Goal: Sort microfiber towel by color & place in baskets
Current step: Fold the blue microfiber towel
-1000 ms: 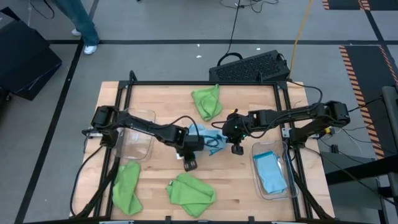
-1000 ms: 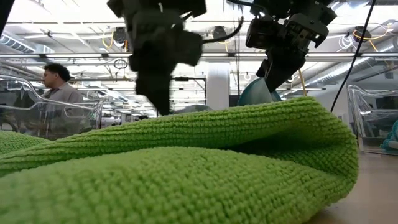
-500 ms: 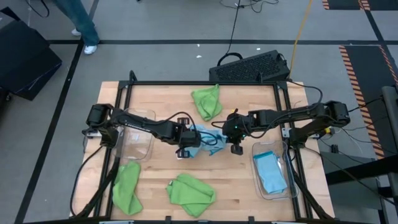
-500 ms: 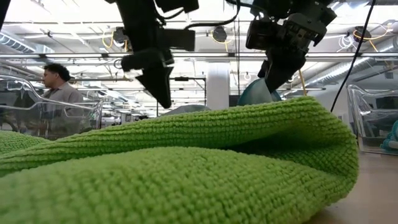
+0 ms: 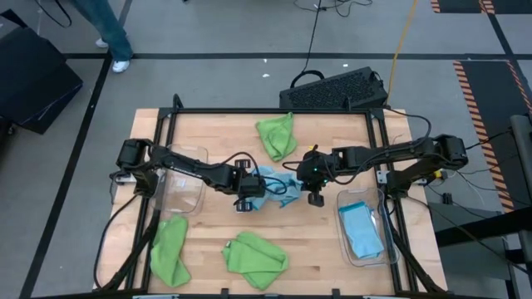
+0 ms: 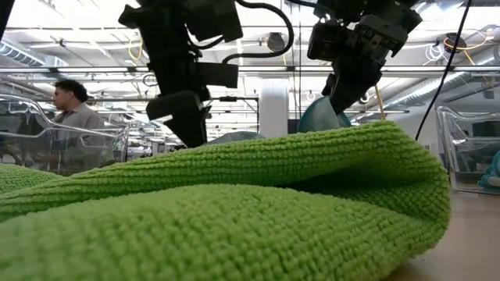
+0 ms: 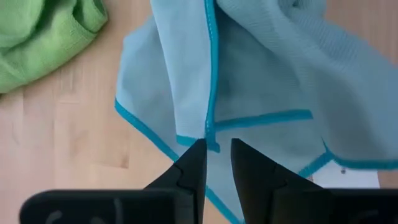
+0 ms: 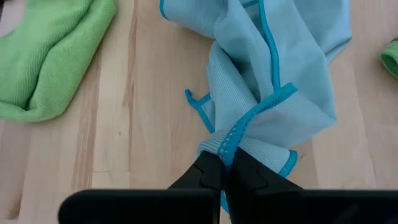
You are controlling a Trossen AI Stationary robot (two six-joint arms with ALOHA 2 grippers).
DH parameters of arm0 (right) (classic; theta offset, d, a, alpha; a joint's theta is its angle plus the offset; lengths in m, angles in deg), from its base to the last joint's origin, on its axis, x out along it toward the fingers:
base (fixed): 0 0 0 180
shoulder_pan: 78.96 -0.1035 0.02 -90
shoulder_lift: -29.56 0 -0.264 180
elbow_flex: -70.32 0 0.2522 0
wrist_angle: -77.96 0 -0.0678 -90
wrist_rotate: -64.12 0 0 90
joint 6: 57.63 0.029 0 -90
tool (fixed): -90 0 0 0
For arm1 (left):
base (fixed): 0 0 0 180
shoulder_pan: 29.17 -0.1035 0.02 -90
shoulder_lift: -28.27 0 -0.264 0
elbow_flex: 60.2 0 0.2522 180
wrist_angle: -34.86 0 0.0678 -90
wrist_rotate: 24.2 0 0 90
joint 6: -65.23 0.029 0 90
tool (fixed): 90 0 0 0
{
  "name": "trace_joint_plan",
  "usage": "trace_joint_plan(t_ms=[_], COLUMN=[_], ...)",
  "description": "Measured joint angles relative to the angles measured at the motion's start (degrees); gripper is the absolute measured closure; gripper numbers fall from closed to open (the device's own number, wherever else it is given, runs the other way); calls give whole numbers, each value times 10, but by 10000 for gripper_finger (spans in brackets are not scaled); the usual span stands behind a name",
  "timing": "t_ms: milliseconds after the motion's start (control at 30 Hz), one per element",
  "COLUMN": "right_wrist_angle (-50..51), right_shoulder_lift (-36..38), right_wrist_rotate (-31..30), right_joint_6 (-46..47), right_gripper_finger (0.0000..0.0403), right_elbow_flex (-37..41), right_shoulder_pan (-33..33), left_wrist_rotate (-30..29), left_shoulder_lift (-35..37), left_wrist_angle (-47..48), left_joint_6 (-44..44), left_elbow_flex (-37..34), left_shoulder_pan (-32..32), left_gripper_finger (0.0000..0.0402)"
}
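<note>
Pinching a light blue towel (image 8: 273, 93) at table centre, R gripper (image 8: 225, 163) is clamped on its hem; L gripper (image 7: 217, 155), jaws slightly parted, straddles another edge at 9 o'clock. Judgement: close L squarely on the hem, then spread w/o tugging toward the clear basket (image 5: 383, 249) at 4 o'clock.

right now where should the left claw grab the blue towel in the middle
On the dark-stitched hem of the light blue towel, at the corner just ahead of the left claw, coming straight down. That corner is free, on a draped fold of the towel, while the right claw already pinches the bunched opposite edge.
</note>
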Motion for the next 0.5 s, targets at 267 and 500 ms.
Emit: trace_joint_plan(t_ms=[267,500], right_wrist_angle=[-6,-6], right_shoulder_lift=[0,0], right_wrist_rotate=[0,0], right_joint_6=[4,4], right_gripper_finger=[403,403], right_elbow_flex=[0,0], right_shoulder_pan=[0,0], left_wrist_rotate=[-2,-30], left_shoulder_lift=[0,0], left_wrist_angle=[-81,-83], left_joint_6=[-18,-42], left_elbow_flex=[-37,-39], left_shoulder_pan=[0,0], left_gripper_finger=[325,320])
